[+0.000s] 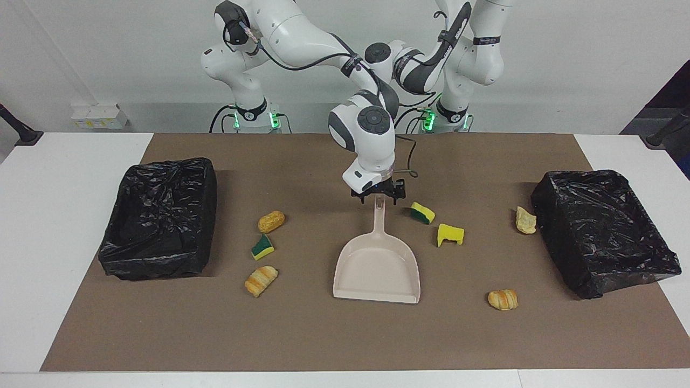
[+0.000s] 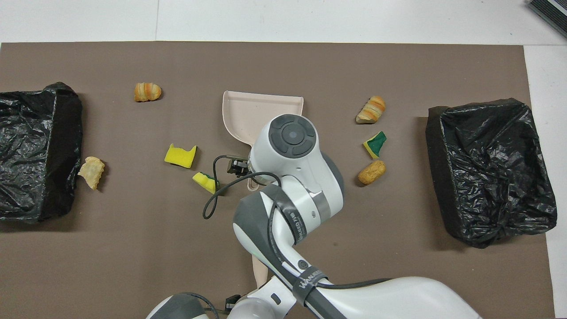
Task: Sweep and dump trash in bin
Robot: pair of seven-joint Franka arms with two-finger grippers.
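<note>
I find no sweeping done: all seven trash scraps (image 1: pixel 450 234) lie loose mid-frame around the dustpan (image 1: pixel 377 268). Its long axis runs vertically, handle uppermost. My right gripper (image 1: pixel 377 195) is spread over that handle; my left gripper, hidden, is closed around the brush's handle.

A white table (image 1: pixel 64 178) is carrying a broad brown mat (image 1: pixel 302 334), and a plain pale wall (image 1: pixel 108 48) is standing at the robots' end, with even light falling across and a small white box (image 1: pixel 99 116) sitting at its foot
</note>
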